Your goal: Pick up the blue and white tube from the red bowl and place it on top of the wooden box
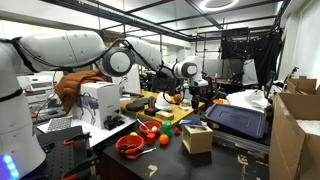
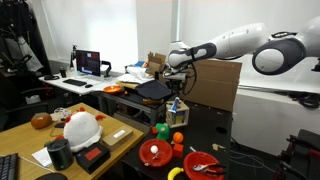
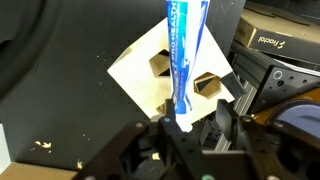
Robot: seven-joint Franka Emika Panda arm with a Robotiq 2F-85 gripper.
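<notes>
The blue and white tube (image 3: 186, 55) lies across the pale top of the wooden box (image 3: 135, 75), between its dark cut-out holes. Its narrow cap end points at my gripper (image 3: 192, 125). The gripper hangs just above the box with its jaws apart. The cap sits beside one finger and clear of the other. In an exterior view the gripper (image 2: 178, 88) is right over the wooden box (image 2: 178, 113) on the dark table. The red bowl (image 2: 154, 153) stands nearer the table's front, away from the gripper; it also shows in an exterior view (image 1: 128, 147).
Toy fruits (image 2: 162, 130) lie between the box and the bowl. A dark blue bin (image 3: 275, 40) lies beside the box. Large cardboard boxes (image 2: 215, 85) stand behind it. A second red dish (image 2: 205, 165) and a white helmet (image 2: 80, 128) sit near the front.
</notes>
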